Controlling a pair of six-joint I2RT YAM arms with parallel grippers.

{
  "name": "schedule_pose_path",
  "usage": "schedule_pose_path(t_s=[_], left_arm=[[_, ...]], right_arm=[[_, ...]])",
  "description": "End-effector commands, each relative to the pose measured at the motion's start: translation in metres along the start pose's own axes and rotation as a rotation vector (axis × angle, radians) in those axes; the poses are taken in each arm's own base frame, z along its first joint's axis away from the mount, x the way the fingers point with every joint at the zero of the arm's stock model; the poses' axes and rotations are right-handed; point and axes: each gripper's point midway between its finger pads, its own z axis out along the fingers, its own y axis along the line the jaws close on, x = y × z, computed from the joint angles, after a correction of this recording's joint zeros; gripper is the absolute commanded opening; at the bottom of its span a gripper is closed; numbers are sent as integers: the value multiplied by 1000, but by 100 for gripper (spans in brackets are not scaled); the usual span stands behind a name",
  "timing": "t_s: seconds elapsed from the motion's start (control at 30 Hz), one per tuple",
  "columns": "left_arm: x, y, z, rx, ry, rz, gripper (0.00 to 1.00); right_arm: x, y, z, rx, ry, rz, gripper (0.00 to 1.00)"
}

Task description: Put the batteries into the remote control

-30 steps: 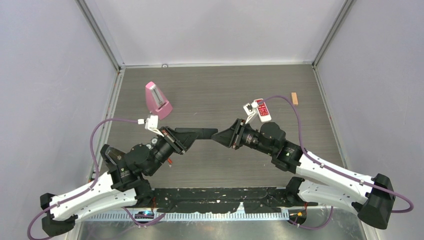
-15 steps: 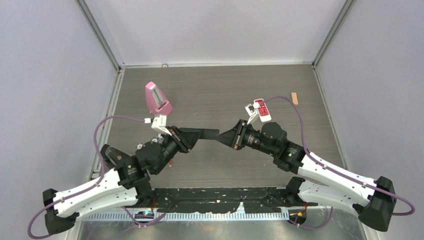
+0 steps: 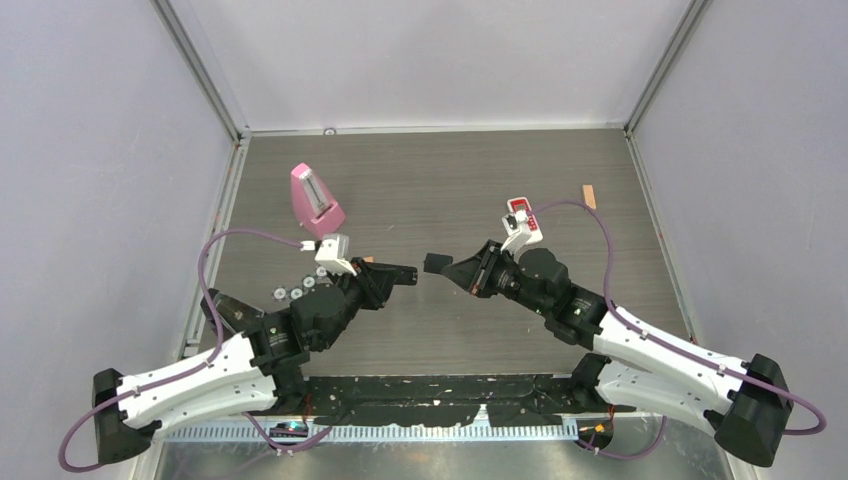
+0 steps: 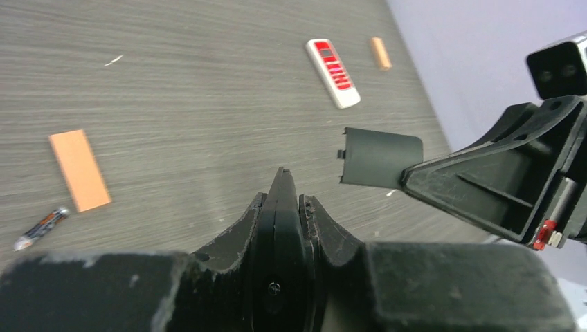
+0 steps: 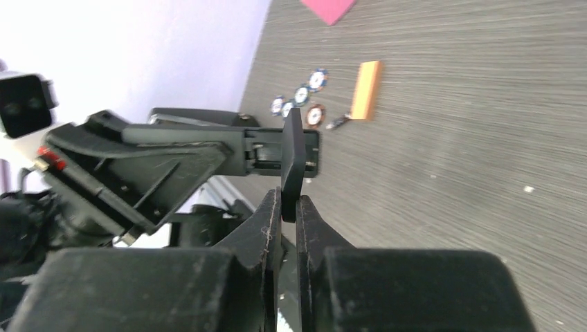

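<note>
My left gripper [image 3: 392, 276] is shut on a black remote control [image 4: 280, 207], held edge-on above the table; it also shows in the right wrist view [image 5: 228, 149] with its open end facing the right gripper. My right gripper [image 3: 458, 268] is shut on the remote's black battery cover [image 4: 379, 158], seen edge-on in its own view [image 5: 293, 155], a small gap away from the remote. One thin dark battery [image 4: 41, 228] lies on the table beside an orange block [image 4: 79, 169]; it also shows in the right wrist view [image 5: 338, 122].
A white remote with red buttons [image 3: 522, 214] lies behind the right wrist. A pink metronome-shaped object [image 3: 315, 200] stands at the back left. Several small round discs [image 5: 301, 104] lie near the left arm. A small tan block [image 3: 589, 197] is at the far right.
The two grippers have drawn apart: the cover now sits in the right gripper, separated from the remote. The left arm has swung right and down, uncovering the discs.
</note>
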Motion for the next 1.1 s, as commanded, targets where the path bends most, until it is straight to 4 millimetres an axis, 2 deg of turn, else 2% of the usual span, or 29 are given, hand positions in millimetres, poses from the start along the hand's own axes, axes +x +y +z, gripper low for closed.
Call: schedule_pose_path(t_s=[0.0, 0.03, 0.27, 0.5, 0.57, 0.63, 0.67, 0.73, 0.8, 0.9, 0.97, 1.07], left_arm=[[-3, 27, -5, -99, -30, 71, 0], [-5, 29, -7, -103, -35, 74, 0], [-24, 34, -28, -100, -54, 106, 0], [-46, 27, -50, -50, -59, 117, 0], [-52, 25, -55, -45, -62, 113, 0], [-59, 23, -61, -43, -67, 91, 0], [-62, 22, -63, -38, -69, 84, 0], [-71, 17, -70, -17, -74, 72, 0], [-80, 14, -77, -11, -75, 72, 0], [-93, 14, -88, -24, -78, 84, 0], [-103, 15, -95, -32, -86, 85, 0], [-114, 14, -104, -28, -100, 76, 0]], right_arm=[[-1, -43, 5, 143, -62, -2, 5], [5, -56, 8, 184, -48, 1, 5], [34, -115, 28, 362, 22, -5, 5], [58, -160, 35, 515, 96, -11, 7], [62, -171, 30, 571, 115, -21, 13], [62, -178, 22, 637, 142, -47, 29], [57, -176, 22, 647, 130, -55, 42], [52, -175, 17, 668, 124, -71, 56], [47, -173, 12, 685, 126, -94, 64], [44, -161, 12, 670, 129, -140, 68], [40, -145, 17, 639, 128, -192, 68], [52, -111, 34, 524, 162, -278, 68]])
